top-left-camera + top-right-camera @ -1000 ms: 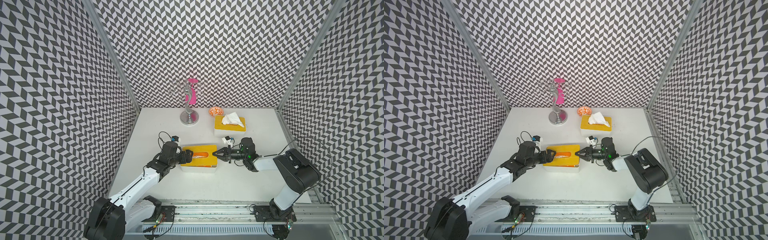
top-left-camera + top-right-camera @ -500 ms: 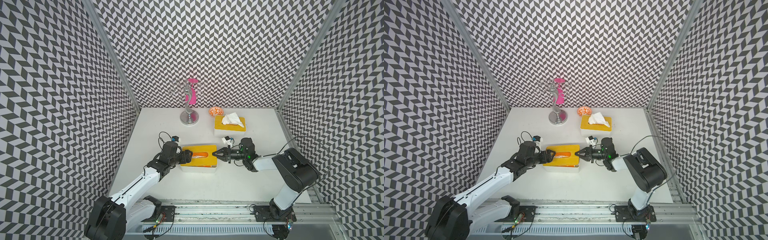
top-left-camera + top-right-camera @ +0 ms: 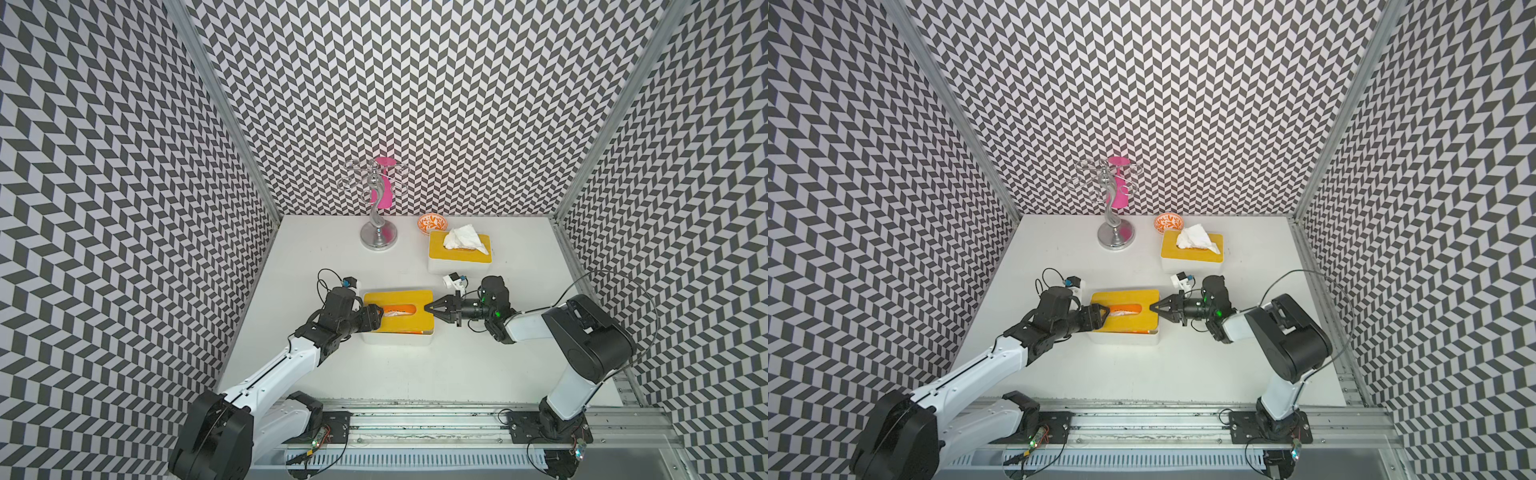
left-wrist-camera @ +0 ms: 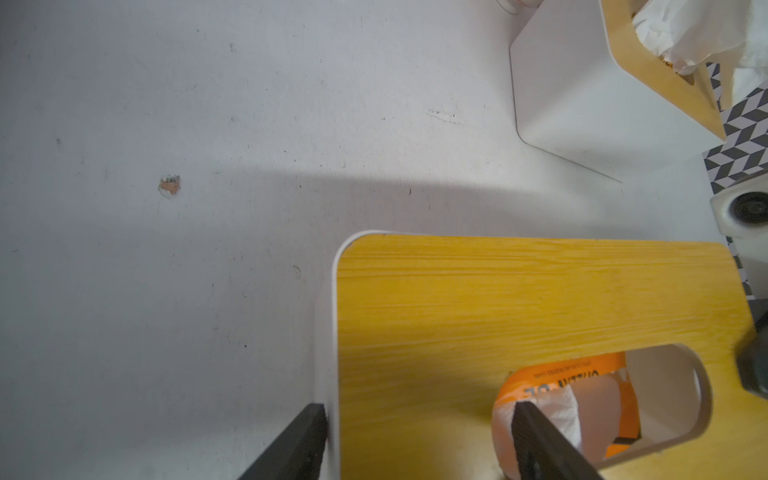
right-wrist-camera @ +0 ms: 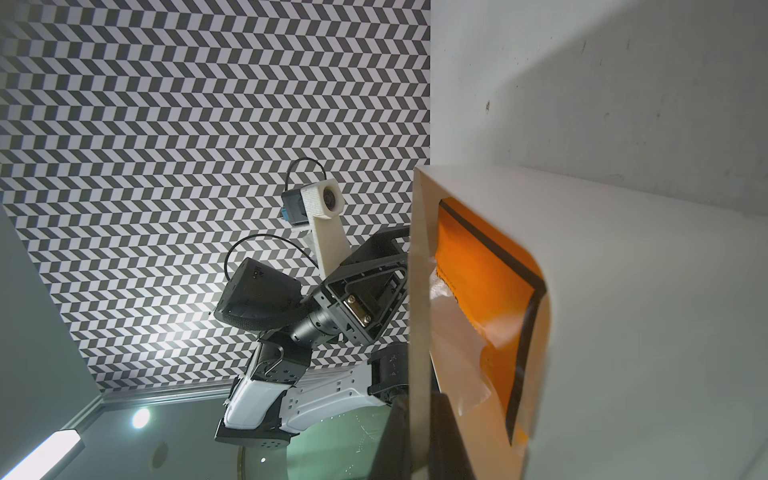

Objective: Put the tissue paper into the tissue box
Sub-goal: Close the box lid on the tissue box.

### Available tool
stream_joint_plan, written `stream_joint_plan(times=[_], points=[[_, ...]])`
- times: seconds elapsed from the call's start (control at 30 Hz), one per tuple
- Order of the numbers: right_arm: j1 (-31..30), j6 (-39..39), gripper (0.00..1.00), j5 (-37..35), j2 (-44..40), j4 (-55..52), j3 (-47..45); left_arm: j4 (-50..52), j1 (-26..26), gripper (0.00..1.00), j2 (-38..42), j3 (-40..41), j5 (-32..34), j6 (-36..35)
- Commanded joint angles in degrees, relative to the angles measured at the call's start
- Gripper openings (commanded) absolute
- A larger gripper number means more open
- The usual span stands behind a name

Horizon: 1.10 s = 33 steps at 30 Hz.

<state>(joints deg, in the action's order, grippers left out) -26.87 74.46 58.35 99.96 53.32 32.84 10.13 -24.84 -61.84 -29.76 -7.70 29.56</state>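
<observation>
The tissue box (image 3: 395, 338) is white with a yellow lid (image 3: 399, 300) and stands mid-table in both top views. The tissue paper (image 3: 397, 311), an orange pack with white tissue, shows through the lid's slot. My left gripper (image 3: 375, 311) is open across the box's left end. One finger (image 4: 307, 436) lies against the outer wall (image 4: 326, 332) and the other rests in the slot on the tissue paper (image 4: 561, 415). My right gripper (image 3: 428, 308) is shut on the lid's right edge (image 5: 419, 270). That end is held up off the box, and the orange pack (image 5: 478, 270) shows in the gap.
A second tissue box (image 3: 459, 259) with white tissue (image 3: 463, 239) sticking out stands behind the right gripper. Further back are an orange patterned bowl (image 3: 432, 223) and a silver stand (image 3: 377, 208) with a pink object (image 3: 384, 187). Patterned walls enclose three sides.
The left gripper's fingers have drawn a little closer together around the box's left end. The right gripper, the lid and the box look unmoved.
</observation>
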Motion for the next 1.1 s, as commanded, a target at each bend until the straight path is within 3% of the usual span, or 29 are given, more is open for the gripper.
stream_joint_plan(times=[0.0, 0.53, 0.8, 1.07], points=[[-0.63, 0.57, 0.00, -0.56, 1.11, 3.72, 0.10, -0.73, -0.74, 0.71, -0.88, 0.58, -1.46, -0.07], [-0.50, -0.74, 0.01, -0.25, 1.70, 3.72, -0.59, 0.06, -0.74, 0.55, -1.83, -0.57, 0.60, -0.80], [0.24, -1.75, 0.20, 0.35, 2.10, 3.72, -1.06, 0.78, -0.76, 0.53, -1.41, -1.08, 1.38, -1.15], [2.67, -5.92, 0.30, 0.98, 0.35, -0.46, -1.99, 1.18, -0.74, 0.53, -1.17, -1.08, 1.90, -1.35]])
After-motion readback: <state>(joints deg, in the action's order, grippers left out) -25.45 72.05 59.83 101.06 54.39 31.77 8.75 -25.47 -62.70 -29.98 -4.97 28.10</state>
